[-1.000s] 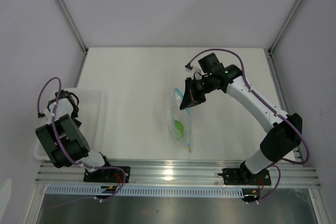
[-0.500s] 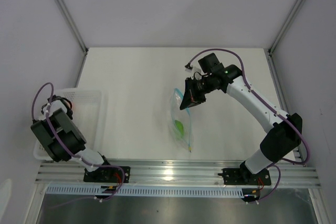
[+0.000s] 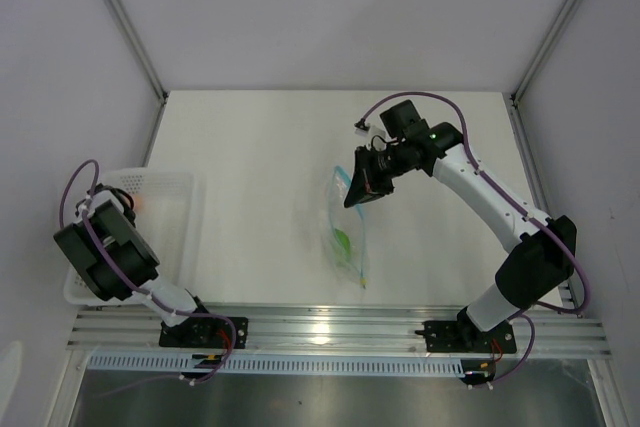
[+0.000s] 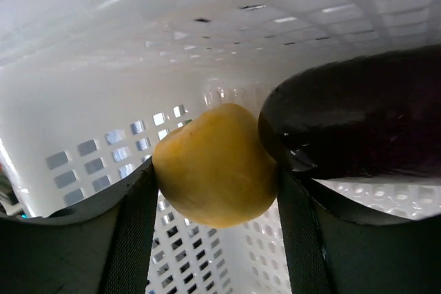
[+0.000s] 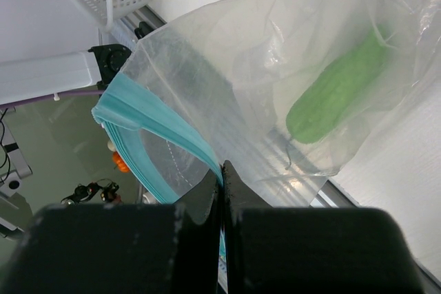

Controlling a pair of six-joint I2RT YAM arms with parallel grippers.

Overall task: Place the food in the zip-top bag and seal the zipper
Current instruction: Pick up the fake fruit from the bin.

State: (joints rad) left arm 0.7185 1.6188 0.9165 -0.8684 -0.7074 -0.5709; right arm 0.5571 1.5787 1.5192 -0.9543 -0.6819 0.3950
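My left gripper (image 4: 215, 201) is down inside the white basket (image 4: 103, 87), shut on the yellow piece (image 4: 215, 163), which fills the gap between both fingers. The purple piece (image 4: 358, 115) lies against it on the right. My right gripper (image 5: 222, 170) is shut on the light blue zipper (image 5: 158, 129) and holds the clear bag (image 5: 275, 67) up with its mouth open. The green piece (image 5: 337, 87) lies inside the bag. From above, the bag (image 3: 350, 257) hangs from the right gripper (image 3: 352, 197) at mid-table. The pink piece is faintly visible in the basket, just right of the left gripper.
The white basket (image 3: 175, 192) stands at the table's left edge, with my left arm (image 3: 105, 252) over it. An aluminium rail (image 3: 330, 332) runs along the near edge. Frame posts stand at the back corners.
My left arm has swung lower and leftward over the basket, its wrist going down into it. The right arm and the bag have barely moved.
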